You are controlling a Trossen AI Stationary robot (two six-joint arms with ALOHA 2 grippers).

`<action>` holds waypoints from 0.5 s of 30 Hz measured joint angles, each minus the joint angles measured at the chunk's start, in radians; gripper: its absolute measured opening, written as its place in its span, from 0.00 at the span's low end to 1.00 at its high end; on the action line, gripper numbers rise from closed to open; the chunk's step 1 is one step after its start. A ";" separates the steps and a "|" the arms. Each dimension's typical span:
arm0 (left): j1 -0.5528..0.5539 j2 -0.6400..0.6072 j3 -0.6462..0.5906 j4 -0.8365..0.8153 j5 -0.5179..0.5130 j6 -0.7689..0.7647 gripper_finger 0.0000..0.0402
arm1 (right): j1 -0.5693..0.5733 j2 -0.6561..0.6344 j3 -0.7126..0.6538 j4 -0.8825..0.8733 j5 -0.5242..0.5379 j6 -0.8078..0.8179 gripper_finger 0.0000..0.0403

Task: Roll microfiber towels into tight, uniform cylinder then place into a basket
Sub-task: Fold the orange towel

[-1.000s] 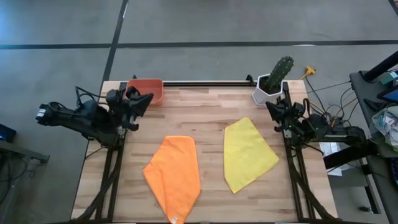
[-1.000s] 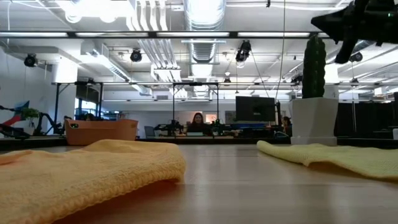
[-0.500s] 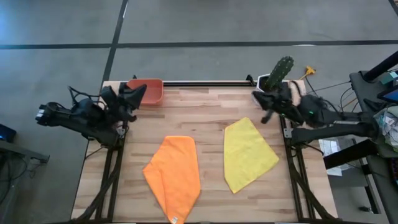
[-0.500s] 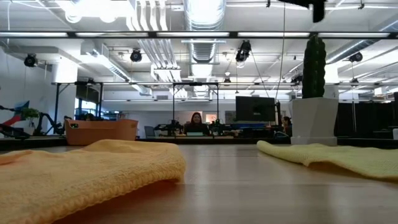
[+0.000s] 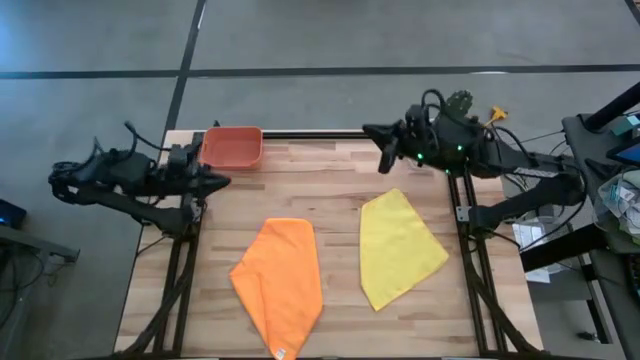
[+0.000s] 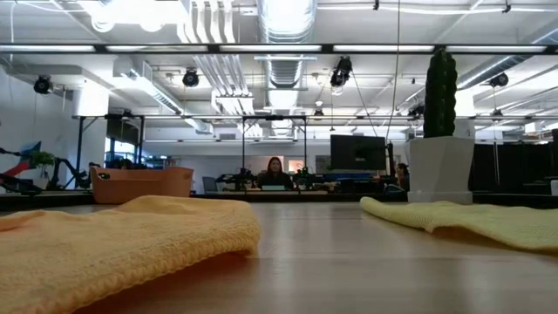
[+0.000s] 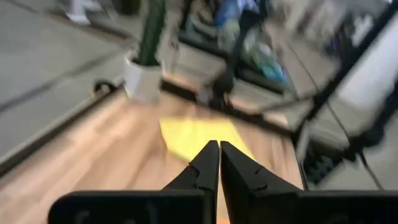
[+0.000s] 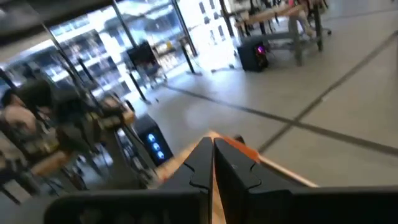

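The orange towel (image 5: pixel 280 285) lies spread on the wooden table, left of centre near the front edge; the low view shows it as a thick hump (image 6: pixel 131 244). The yellow towel (image 5: pixel 398 248) lies flat right of centre (image 6: pixel 471 222) (image 7: pixel 199 134). The red-orange basket (image 5: pixel 233 147) stands at the far left corner (image 6: pixel 144 185). My left gripper (image 5: pixel 222 181) hovers shut at the table's left edge, near the basket, pointing right (image 7: pixel 219 152). My right gripper (image 5: pixel 372 131) is shut, raised high over the far edge, pointing left (image 8: pixel 211 146). Neither touches anything.
A white pot with a green cactus (image 5: pixel 447 120) stands at the far right corner (image 6: pixel 440 166) (image 7: pixel 144 81), partly under my right arm. Bare wood lies between the towels and along the far half of the table (image 5: pixel 320 180). The room beyond shows desks, screens and a seated person.
My right gripper has risen from the table's right edge and swung left along the far edge, out of the low view. My left gripper has tipped down and turned from the basket toward the table's right. Both stayed shut. The towels have not moved.
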 joint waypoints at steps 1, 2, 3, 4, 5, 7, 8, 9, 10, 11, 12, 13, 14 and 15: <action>0.000 0.009 0.022 -0.043 0.033 0.001 0.00 | 0.000 0.023 0.038 -0.009 -0.006 -0.004 0.02; 0.000 0.014 0.035 -0.073 0.067 0.006 0.00 | 0.000 0.044 0.075 -0.039 -0.021 -0.012 0.02; 0.000 0.017 0.043 -0.093 0.096 0.014 0.00 | 0.000 0.066 0.107 -0.089 -0.042 -0.017 0.02; 0.000 0.023 0.047 -0.104 0.133 0.030 0.00 | 0.000 0.089 0.139 -0.141 -0.069 -0.014 0.02; 0.000 0.027 0.047 -0.104 0.171 0.054 0.00 | 0.000 0.106 0.163 -0.191 -0.095 0.001 0.02; 0.000 0.036 0.045 -0.104 0.262 0.081 0.00 | 0.001 0.143 0.196 -0.279 -0.133 0.072 0.02; 0.000 0.041 0.043 -0.111 0.304 0.082 0.01 | 0.001 0.160 0.210 -0.298 -0.148 0.113 0.02; 0.000 0.047 0.040 -0.124 0.344 0.082 0.02 | 0.001 0.176 0.217 -0.310 -0.154 0.153 0.02; 0.000 0.053 0.037 -0.142 0.384 0.082 0.04 | 0.001 0.193 0.222 -0.312 -0.156 0.201 0.02; 0.000 0.062 0.036 -0.165 0.418 0.083 0.06 | 0.000 0.214 0.226 -0.279 -0.156 0.259 0.02; 0.000 0.075 0.036 -0.186 0.451 0.085 0.08 | 0.000 0.238 0.230 -0.228 -0.156 0.317 0.02; 0.000 0.094 0.035 -0.202 0.475 0.086 0.11 | 0.000 0.258 0.231 -0.185 -0.158 0.370 0.02; 0.000 0.114 0.035 -0.220 0.502 0.086 0.13 | 0.000 0.280 0.235 -0.160 -0.178 0.416 0.02; 0.000 0.131 0.033 -0.233 0.524 0.090 0.16 | 0.001 0.302 0.243 -0.145 -0.221 0.442 0.02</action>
